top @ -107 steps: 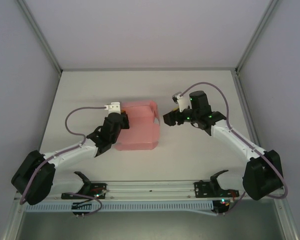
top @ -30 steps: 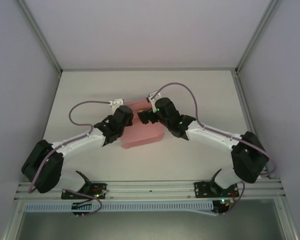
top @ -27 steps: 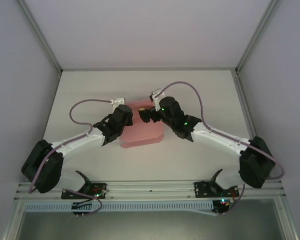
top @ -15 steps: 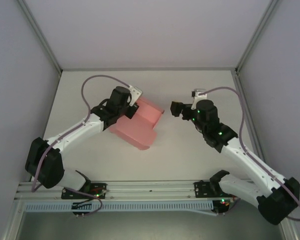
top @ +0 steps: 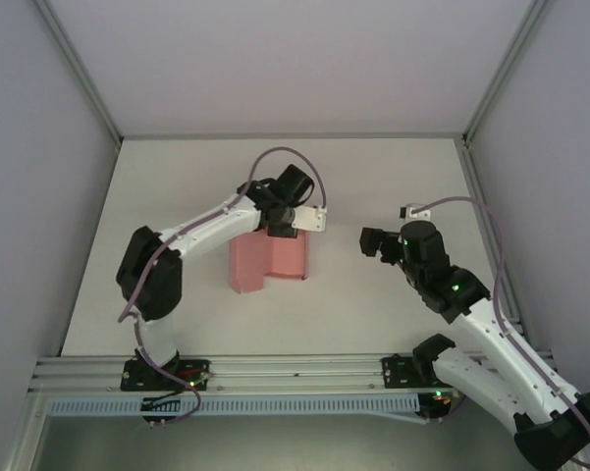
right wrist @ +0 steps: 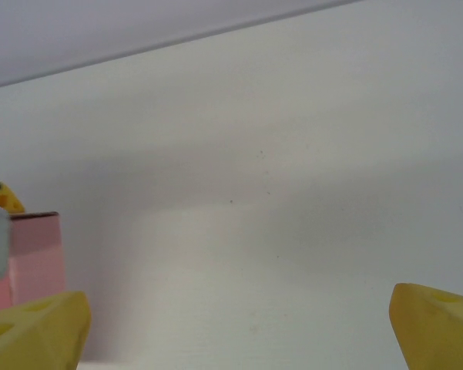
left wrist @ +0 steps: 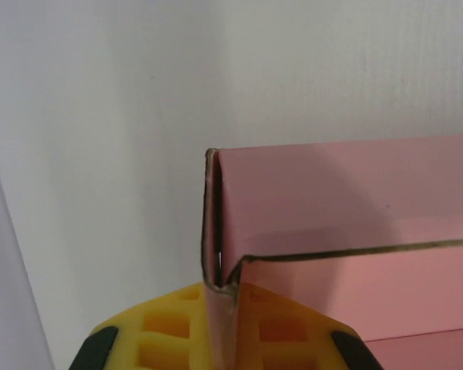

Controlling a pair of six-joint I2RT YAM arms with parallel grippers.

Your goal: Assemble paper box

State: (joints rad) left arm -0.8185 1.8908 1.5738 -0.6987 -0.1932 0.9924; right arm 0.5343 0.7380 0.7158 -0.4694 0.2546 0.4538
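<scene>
While my left gripper [top: 281,222] pinches the far edge of the paper box [top: 267,263], my right gripper [top: 371,240] hangs spread wide, the box well to its left.

White arms [top: 201,228], black joints [top: 149,270] (purple cables [top: 279,149]), yellow fingers [right wrist: 31,327].

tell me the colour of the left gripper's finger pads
Yellow pads, best in the left wrist view.

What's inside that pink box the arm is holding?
A thin dark slit shows between two layers of the paper box, pinched at its corner by the left gripper. Anything deeper is covered by the pink card.
</scene>
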